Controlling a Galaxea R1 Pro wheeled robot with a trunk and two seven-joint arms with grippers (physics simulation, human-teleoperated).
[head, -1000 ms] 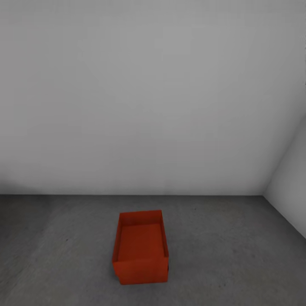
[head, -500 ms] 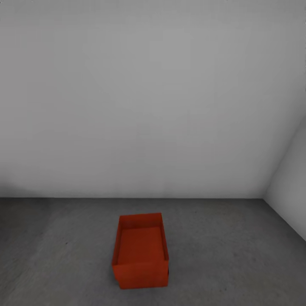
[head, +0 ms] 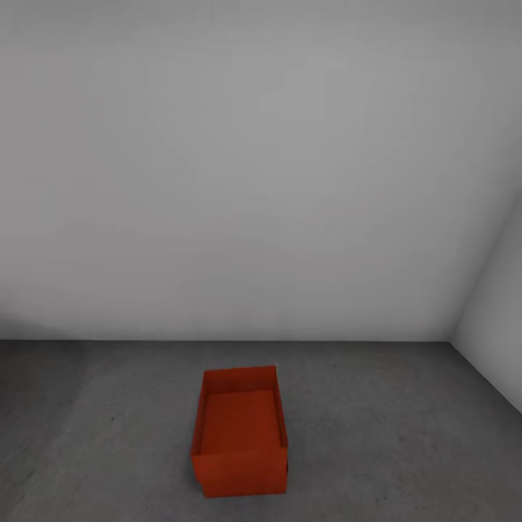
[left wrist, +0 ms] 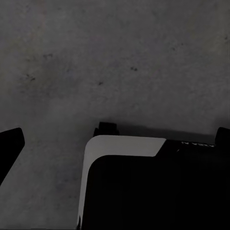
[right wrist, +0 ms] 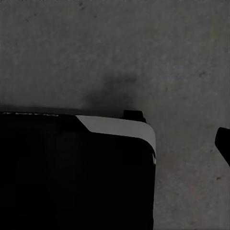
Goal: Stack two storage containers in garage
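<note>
Where the left wrist view looks along the left fingers (left wrist: 10, 148), spread wide apart, one dark tip at each opposite edge, clamped on nothing. Between those two tips, a black robot body (left wrist: 153, 191) with a pale grey rounded corner. Beyond that, the floor (left wrist: 115, 57), dark grey, matte and faintly mottled.

Of the right fingers (right wrist: 224, 143), just one dark tip at the picture's edge, so cannot tell whether apart or together. Beside that tip, the same black body with its pale corner, over the same concrete, with a soft shadow on it.

Farther out from both pairs of fingers, in the head view: one storage container (head: 239, 431), orange-red, open-topped and empty. Standing upright on the garage floor, a short end toward the camera. Behind it, near but not touching, a bare pale grey wall (head: 261, 181). At the right, a second wall (head: 500, 304), meeting the first in a corner.
</note>
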